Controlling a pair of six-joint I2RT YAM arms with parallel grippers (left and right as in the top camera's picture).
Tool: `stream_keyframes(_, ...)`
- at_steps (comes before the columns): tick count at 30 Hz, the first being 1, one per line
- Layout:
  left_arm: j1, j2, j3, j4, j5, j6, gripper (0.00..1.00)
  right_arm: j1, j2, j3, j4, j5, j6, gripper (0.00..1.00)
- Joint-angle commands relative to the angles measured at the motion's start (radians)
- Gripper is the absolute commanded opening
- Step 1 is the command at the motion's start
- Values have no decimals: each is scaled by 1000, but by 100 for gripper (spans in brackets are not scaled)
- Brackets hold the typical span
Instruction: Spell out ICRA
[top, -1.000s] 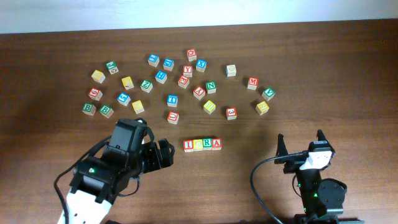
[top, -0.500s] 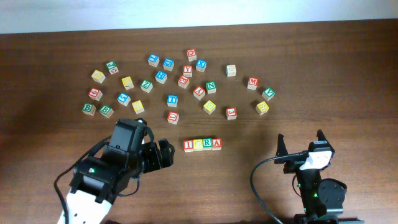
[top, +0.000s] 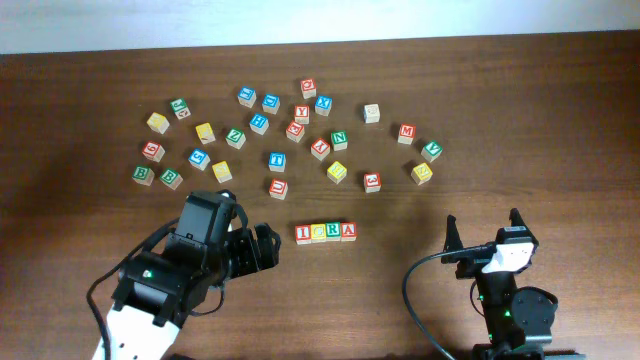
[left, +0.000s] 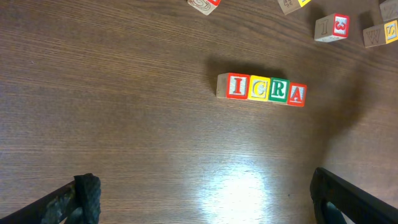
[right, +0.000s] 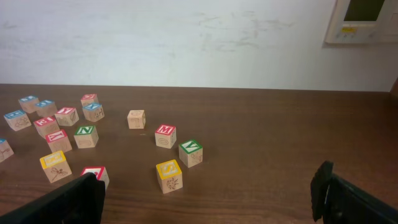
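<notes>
Overhead: the row of blocks (top: 326, 232) lies on the brown wooden table (top: 560, 120), a little toward 6 o'clock from the table's centre.

Row: four small wooden cubes, side by side and touching, in one straight line running 9 to 3 o'clock.
- I block (left: 237, 86): red top face, at the 9 o'clock end. Its bare end wall is pale plain wood.
- C block (left: 258, 88): yellow face, next toward 3 o'clock.
- R block (left: 278, 90): green face.
- A block (left: 297, 94): red face, at the 3 o'clock end.

All four letters face up and read upright from the robot's side. Each stands on a light panel inside a coloured border. The tops are level, with no gaps between neighbours.

Left gripper (top: 268, 248): at 9 o'clock of the row, near it but not touching. In the left wrist view the fingers (left: 87, 196) are spread wide, with only bare table between them.

Right gripper (top: 483, 225): at about 4 o'clock of the row, well apart from it. Its fingers (right: 328, 186) are spread and hold nothing.

Loose blocks (top: 290, 130): scattered in a broad arc toward 12 o'clock of the row, none touching it. Among the nearest are the block marked 3 (top: 372, 181) at 1 o'clock and a red-edged block (top: 278, 188) at 11 o'clock.
</notes>
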Motion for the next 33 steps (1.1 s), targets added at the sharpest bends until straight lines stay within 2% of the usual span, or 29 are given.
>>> stream_keyframes(1, 6, -27, -2, -2, -11, 5, 99, -7, -12, -10, 1, 5, 10, 98)
stream_keyframes(6, 12, -156, -2, -6, -20, 5, 99, -7, -12, -10, 1, 5, 10, 98)
stream_keyframes(8, 55, -208, -2, -62, -111, 5, 99, -7, -12, -10, 1, 5, 10, 98)
stream_keyframes(13, 151, -332, -2, -243, -117, 5, 99, -7, -12, -10, 1, 5, 10, 98)
stream_keyframes(16, 216, -425, -2, -285, -111, 5, 99, -7, -12, -10, 1, 5, 10, 98)
stream_keyframes(20, 237, -437, -2, -409, -116, 5, 99, -7, -12, -10, 1, 5, 10, 98)
stream_keyframes(21, 251, -441, -2, -395, -129, 5, 99, -7, -12, -10, 1, 5, 10, 99)
stream_keyframes(22, 267, -451, -2, -373, -134, 16, 99, -7, -12, -10, 1, 5, 11, 98)
stream_keyframes(25, 321, -516, -41, -226, -104, 269, 99, -7, -12, -10, 1, 5, 10, 98)
stream_keyframes(27, 346, -585, -137, -29, 51, 483, 99, -7, -12, -10, 1, 5, 10, 98)
stream_keyframes(29, 354, -633, -220, 130, 140, 583, 99, -7, -12, -10, 1, 5, 11, 98)
stream_keyframes(30, 359, -664, -286, 246, 160, 603, 99, -7, -12, -10, 1, 5, 10, 98)
stream_keyframes(33, 380, -708, -418, 443, 159, 603, 99, -7, -12, -10, 1, 5, 10, 98)
